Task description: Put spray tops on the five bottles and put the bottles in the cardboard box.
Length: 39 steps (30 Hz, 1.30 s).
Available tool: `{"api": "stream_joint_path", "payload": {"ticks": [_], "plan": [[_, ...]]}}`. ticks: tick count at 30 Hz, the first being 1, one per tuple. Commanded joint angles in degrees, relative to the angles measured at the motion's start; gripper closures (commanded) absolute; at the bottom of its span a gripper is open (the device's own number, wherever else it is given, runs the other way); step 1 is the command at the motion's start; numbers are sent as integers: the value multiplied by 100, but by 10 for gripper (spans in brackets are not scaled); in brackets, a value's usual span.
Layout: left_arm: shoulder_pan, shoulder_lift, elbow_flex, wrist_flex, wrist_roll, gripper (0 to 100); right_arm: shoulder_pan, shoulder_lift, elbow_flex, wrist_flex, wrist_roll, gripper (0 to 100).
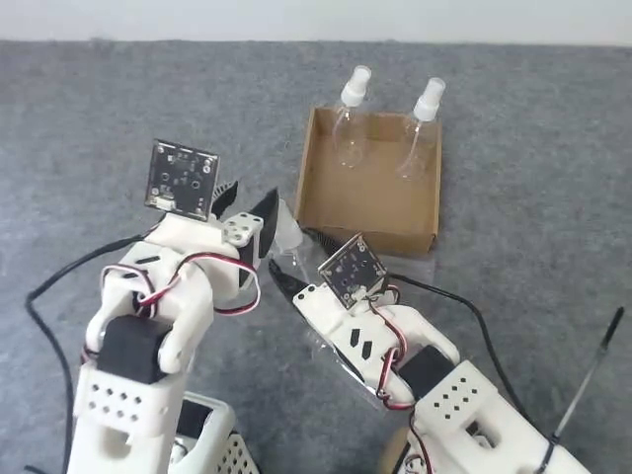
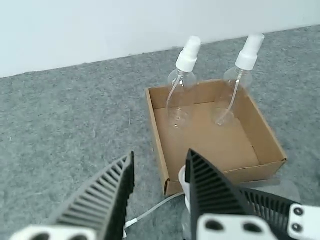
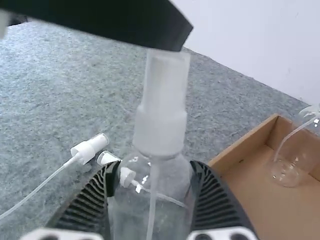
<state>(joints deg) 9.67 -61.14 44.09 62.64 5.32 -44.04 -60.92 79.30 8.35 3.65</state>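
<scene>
— Beside the near wall of the cardboard box (image 1: 367, 197), what has the right gripper (image 3: 152, 175) got?

— A clear bottle (image 3: 132, 205), standing upright. The jaws are clamped on its body from both sides, just under the shoulder.

— Is it capped?

— Yes. A white spray top (image 3: 161, 112) sits on the neck, and its tube runs down inside the bottle.

— And the left gripper (image 2: 160, 156)?

— Its jaws are apart, with nothing between them. It hangs over that same bottle. From the right wrist view, one black finger (image 3: 100, 20) lies across just above the spray top. I can't tell whether it touches.

— Anything in the box?

— A capped bottle (image 1: 351, 138) stands at the far wall toward the left corner. A second capped bottle (image 1: 415, 153) stands at the same wall toward the right. They are apart from each other, and the near part of the box floor is bare.

— And outside the box?

— A loose spray top (image 3: 90, 146) lies on the grey mat (image 1: 118, 118) near the held bottle. Its thin tube trails away from it across the mat.
</scene>
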Motion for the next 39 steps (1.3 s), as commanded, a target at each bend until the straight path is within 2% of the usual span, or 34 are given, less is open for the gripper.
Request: {"api": "stream_joint_path", "payload": {"ticks": [1, 6, 10, 13, 19, 23, 28, 33, 39], "plan": [[79, -18, -13, 88, -70, 844, 66, -198, -88, -40, -26, 992], [-97, -220, -382, -70, -70, 841, 66, -198, -88, 4, -26, 992], [-448, -1073, -479, 211, -334, 840, 66, -251, -185, 330, -35, 992], [-554, -1758, 154, 281, -607, 840, 119, -251, -422, 585, -35, 992], [-510, -2716, 1930, -149, -738, 840, 963, -189, -1459, 1473, -62, 992], [-290, -3209, 2703, -281, -853, 840, 1235, -163, -2136, 1842, -53, 992], [519, -3771, 3222, -264, -1002, 825, 1218, 637, -3130, 2070, -62, 992], [571, -4123, 3477, -281, -1064, 735, 1077, 1912, -4088, 2255, -70, 992], [563, -4176, 3521, -352, -1055, 731, 453, 2835, -5029, 2932, -70, 992]]}}
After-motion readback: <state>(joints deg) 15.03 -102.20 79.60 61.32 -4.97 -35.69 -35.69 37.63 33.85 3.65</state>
